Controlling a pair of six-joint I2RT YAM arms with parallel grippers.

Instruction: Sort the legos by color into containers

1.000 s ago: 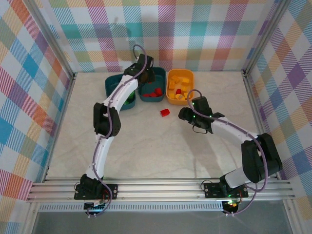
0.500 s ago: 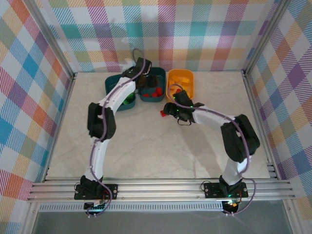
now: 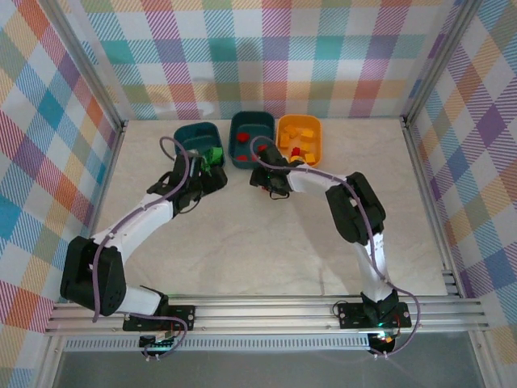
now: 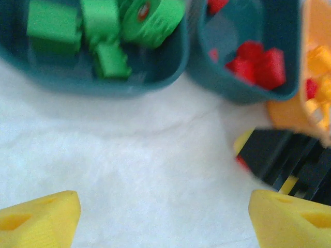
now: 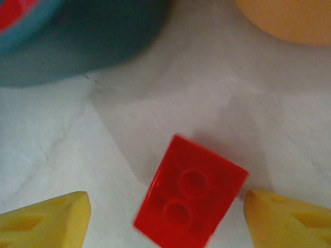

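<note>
A red lego (image 5: 191,199) lies studs-up on the white table between the open fingers of my right gripper (image 5: 166,206); the right finger sits close to its corner. From above, that right gripper (image 3: 271,179) hovers just in front of the middle teal container (image 3: 252,121), which holds red legos (image 4: 256,62). My left gripper (image 4: 163,206) is open over bare table with nothing in it. From above, the left gripper (image 3: 212,171) is at the near edge of the left teal container (image 3: 187,133), which holds green legos (image 4: 103,31). The orange container (image 3: 311,149) holds yellow legos and a red piece.
The three containers stand side by side near the back wall. My two grippers are close together; the right one's black body (image 4: 289,160) shows in the left wrist view. Metal rails (image 3: 428,194) bound the table's sides.
The left arm has pulled back from over the middle container to the near side of the left one, and its gripper has opened. The right gripper has swung left until its fingers straddle the red lego.
</note>
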